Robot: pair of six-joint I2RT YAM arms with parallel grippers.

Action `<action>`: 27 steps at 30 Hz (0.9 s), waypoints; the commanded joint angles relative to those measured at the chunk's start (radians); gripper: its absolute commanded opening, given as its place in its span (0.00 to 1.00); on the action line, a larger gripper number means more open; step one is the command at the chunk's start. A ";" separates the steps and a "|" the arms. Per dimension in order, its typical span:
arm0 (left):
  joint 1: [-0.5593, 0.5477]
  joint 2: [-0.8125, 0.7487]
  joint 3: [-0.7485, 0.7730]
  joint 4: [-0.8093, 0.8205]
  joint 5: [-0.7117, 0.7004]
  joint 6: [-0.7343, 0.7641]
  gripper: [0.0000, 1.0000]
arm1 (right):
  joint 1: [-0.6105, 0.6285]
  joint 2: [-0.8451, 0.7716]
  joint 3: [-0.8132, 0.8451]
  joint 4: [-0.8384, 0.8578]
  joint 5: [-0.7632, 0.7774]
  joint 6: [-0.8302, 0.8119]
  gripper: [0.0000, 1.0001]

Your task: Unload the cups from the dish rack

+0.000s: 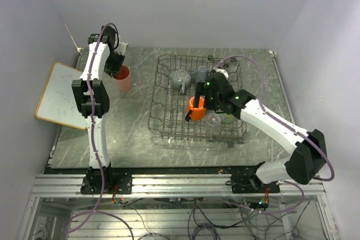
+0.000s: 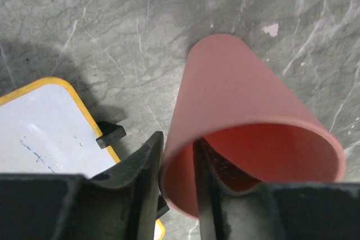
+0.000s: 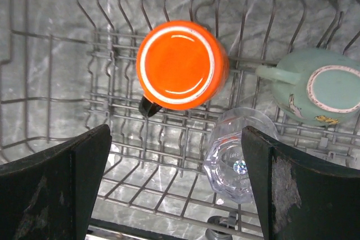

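The left tool (image 2: 175, 151) opens around the thin rim of the smooth pink tumbler (image 2: 242, 99), with one finger inside and one outside. The cup is shaped like a cone and is low down by the grey, stony counter (image 2: 101, 26). I cannot tell if it touches. A white board (image 2: 39, 133) lies beside this tool.

The right arm bends over the wire dish rack (image 3: 50, 102). The right tool (image 3: 177, 155) is spread wide and holds nothing. Right under it sits a shiny orange mug (image 3: 181, 66), bottom up. A clear glass (image 3: 239, 164) lies by one finger, and a mint-green mug (image 3: 320, 91) is past that.
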 commanded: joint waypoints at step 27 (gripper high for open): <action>-0.004 -0.652 -0.337 0.264 0.104 -0.045 0.99 | 0.257 0.525 0.246 -0.177 0.459 0.379 0.74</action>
